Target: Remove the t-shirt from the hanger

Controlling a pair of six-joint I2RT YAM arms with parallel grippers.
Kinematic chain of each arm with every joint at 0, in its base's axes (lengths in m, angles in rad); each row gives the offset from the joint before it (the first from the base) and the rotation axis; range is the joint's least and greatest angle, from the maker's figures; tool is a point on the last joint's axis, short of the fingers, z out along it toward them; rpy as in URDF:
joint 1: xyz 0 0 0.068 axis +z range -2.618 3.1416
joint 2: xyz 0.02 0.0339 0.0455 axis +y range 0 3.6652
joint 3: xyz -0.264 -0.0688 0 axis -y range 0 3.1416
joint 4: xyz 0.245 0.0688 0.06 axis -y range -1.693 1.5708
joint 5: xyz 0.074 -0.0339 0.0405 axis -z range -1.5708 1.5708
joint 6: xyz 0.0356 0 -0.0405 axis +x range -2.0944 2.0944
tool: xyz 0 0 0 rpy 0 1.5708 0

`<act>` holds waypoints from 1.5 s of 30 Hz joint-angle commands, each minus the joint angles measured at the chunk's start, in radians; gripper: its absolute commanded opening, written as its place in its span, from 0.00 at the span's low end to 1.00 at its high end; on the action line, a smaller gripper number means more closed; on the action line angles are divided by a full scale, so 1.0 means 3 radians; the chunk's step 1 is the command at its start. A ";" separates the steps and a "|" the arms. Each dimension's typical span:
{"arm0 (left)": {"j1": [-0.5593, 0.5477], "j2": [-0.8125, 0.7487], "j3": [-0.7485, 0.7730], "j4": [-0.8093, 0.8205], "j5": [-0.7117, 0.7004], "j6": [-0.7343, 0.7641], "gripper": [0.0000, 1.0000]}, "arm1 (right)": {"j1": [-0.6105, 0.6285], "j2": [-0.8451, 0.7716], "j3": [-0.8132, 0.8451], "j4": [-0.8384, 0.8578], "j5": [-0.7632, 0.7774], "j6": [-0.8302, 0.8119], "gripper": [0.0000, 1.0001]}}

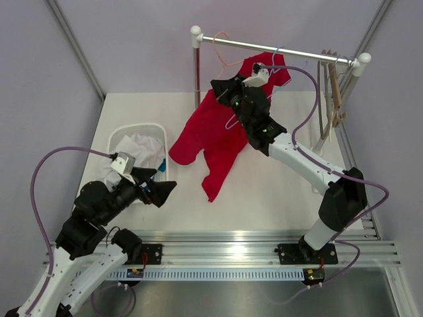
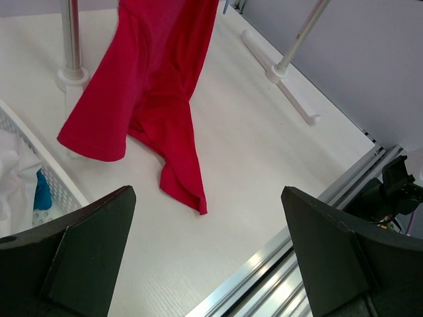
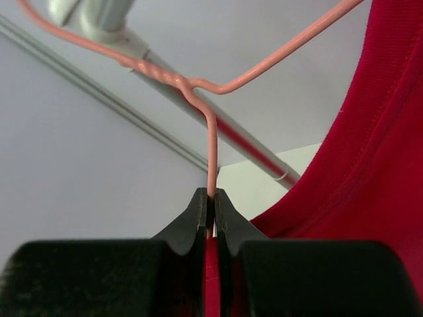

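The red t-shirt [image 1: 211,132] droops from the rail [image 1: 291,50] down to the table, its lower hem lying on the white surface [image 2: 152,86]. A pink wire hanger [image 1: 222,51] hooks over the rail. My right gripper [image 1: 228,92] is up at the shirt's top, shut on the hanger's thin wire [image 3: 213,145]; the wire runs straight out of the closed fingertips [image 3: 210,195]. Red fabric [image 3: 370,165] lies just to the right and shows low between the fingers. My left gripper [image 1: 158,183] hovers open and empty over the near left of the table [image 2: 206,198].
A white basket [image 1: 135,130] holding white clothes stands at the left, its mesh wall [image 2: 46,172] close to my left gripper. Wooden hangers [image 1: 334,92] hang at the rail's right end. The rack's post [image 2: 69,39] and foot bar [image 2: 284,92] rest on the table.
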 commanded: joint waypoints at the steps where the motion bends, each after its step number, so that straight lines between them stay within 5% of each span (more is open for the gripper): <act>1: -0.0021 0.0081 0.0118 0.0143 0.0038 -0.0057 0.99 | -0.0008 -0.0256 -0.0042 0.0067 -0.0491 -0.0079 0.00; 14: -0.0021 0.0617 0.0568 0.0261 0.0048 -0.0272 0.99 | -0.0003 -0.0624 -0.0538 0.0073 -0.1232 -0.0110 0.00; 29: -0.0026 0.1558 0.0849 0.0961 -0.0182 -0.1315 0.93 | 0.0278 -0.1406 -0.1535 -0.0193 -0.1698 -0.0161 0.00; 39: -0.0307 0.2105 0.0869 0.1488 -0.0341 -0.1474 0.80 | 0.0600 -0.1560 -0.1781 -0.0290 -0.1775 -0.0191 0.00; 45: -0.0435 0.2274 0.0956 0.1493 -0.0494 -0.1366 0.50 | 0.0662 -0.1545 -0.1832 -0.0214 -0.1826 -0.0166 0.00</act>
